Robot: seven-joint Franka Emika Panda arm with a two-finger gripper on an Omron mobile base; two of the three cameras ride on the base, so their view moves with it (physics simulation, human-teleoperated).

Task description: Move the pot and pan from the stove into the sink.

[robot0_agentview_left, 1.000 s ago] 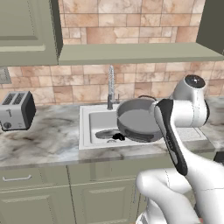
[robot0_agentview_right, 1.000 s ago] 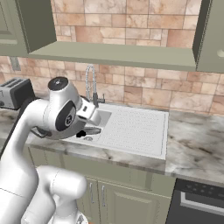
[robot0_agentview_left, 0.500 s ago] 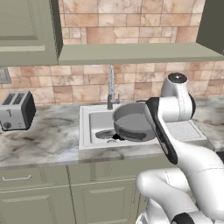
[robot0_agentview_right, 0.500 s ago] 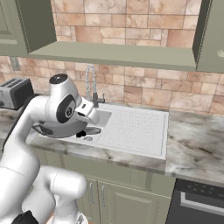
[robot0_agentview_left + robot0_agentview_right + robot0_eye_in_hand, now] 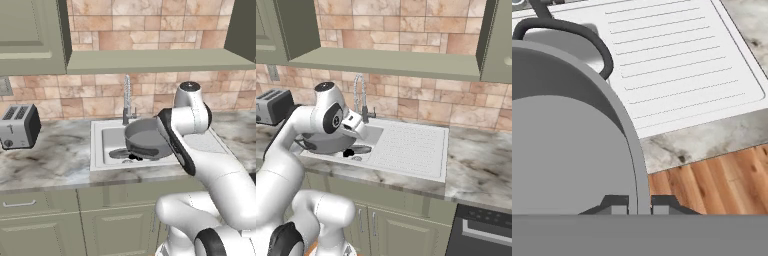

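Hanging tilted over the sink [image 5: 107, 145] basin is the pot [image 5: 146, 138], with the hand [image 5: 639, 206] pinching its rim, one fingertip [image 5: 617, 205] inside the wall and one outside. Lying below it in the basin is the pan [image 5: 121, 153], its black handle end poking out near the drain in the right base view. Surrounding the sink is the marbled worktop [image 5: 55, 160], with a toaster [image 5: 19, 126] sitting well to the left and the faucet [image 5: 127, 100] standing behind the basin.
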